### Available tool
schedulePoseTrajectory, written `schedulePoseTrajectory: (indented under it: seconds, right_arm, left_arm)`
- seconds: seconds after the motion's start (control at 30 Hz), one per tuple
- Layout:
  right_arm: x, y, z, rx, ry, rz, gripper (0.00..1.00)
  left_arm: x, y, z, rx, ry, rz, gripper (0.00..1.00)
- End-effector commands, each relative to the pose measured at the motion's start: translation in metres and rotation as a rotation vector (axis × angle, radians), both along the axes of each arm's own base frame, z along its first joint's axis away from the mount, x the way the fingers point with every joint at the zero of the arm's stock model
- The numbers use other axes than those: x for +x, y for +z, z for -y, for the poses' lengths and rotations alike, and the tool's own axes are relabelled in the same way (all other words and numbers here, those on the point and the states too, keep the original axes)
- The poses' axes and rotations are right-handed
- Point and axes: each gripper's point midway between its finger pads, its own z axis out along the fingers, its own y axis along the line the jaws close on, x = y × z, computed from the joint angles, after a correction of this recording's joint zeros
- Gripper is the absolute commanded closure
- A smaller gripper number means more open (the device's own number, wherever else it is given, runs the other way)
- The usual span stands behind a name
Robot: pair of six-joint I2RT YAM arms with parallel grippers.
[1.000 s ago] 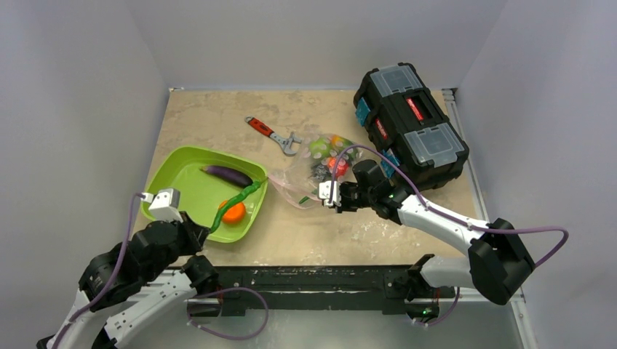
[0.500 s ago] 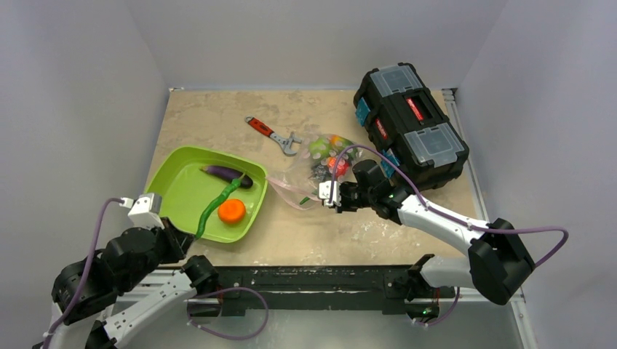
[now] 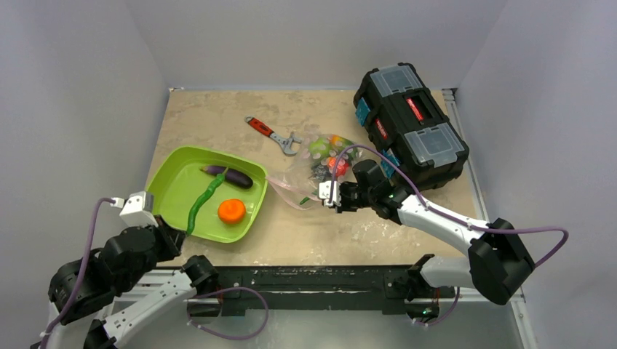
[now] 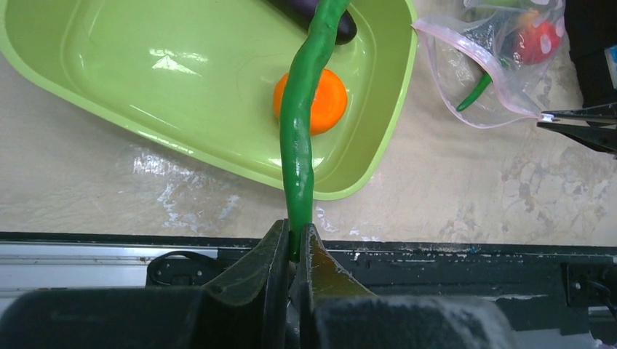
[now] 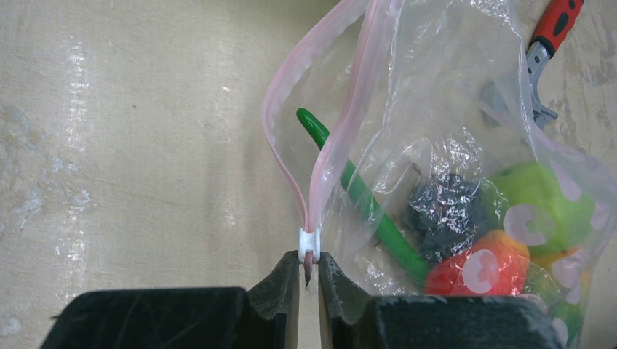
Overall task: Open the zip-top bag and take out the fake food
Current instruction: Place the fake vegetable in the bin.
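Slim green plastic pod (image 3: 200, 206) over lime plastic tray (image 3: 173, 190), lower left
Left gripper (image 4: 294, 236) clamped on pod's end; right gripper (image 5: 308, 265) pinching clear crinkly zip-top bag (image 5: 436, 102) corner, centre

Tray (image 3: 169, 190), left: lime green.
Eggplant (image 3: 231, 175): dark purple.
Pod (image 3: 198, 207): bright green.
Round fruit (image 3: 232, 211): orange.
Zip-top bag (image 3: 302, 178), centre: clear, pink zip strip.
Bag over red piece (image 5: 476, 270) and green piece (image 5: 542, 207): white-spotted.
Wrench (image 3: 273, 134), far: red handle, grey head.
Toolbox (image 3: 411, 123), right: black, blue latches.

I see a green tray (image 3: 173, 187) on the desk's (image 3: 211, 116) left, a red-handled wrench (image 3: 273, 134) just beyond it, mid-desk, and a black toolbox (image 3: 411, 123) far right, closed.
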Motion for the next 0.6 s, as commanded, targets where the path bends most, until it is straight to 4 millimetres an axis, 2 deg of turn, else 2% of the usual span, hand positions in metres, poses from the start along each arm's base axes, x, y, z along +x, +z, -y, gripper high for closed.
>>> schedulePoseTrajectory:
  seconds: [0.0,0.2,0.57]
  right_arm:
    - [0.011,0.019,-0.007,0.037,-0.007,0.042,0.97]
    - [0.011,0.019,-0.007,0.037,-0.007,0.040,0.97]
    - [0.011,0.019,-0.007,0.036,-0.006,0.039,0.97]
  left_arm:
    - [0.013,0.011,-0.003,0.011,0.057,0.043,1.00]
    - [0.020,0.009,0.003,0.019,0.065,0.045,1.00]
    - [0.034,0.005,0.002,0.071,0.118,0.058,1.00]
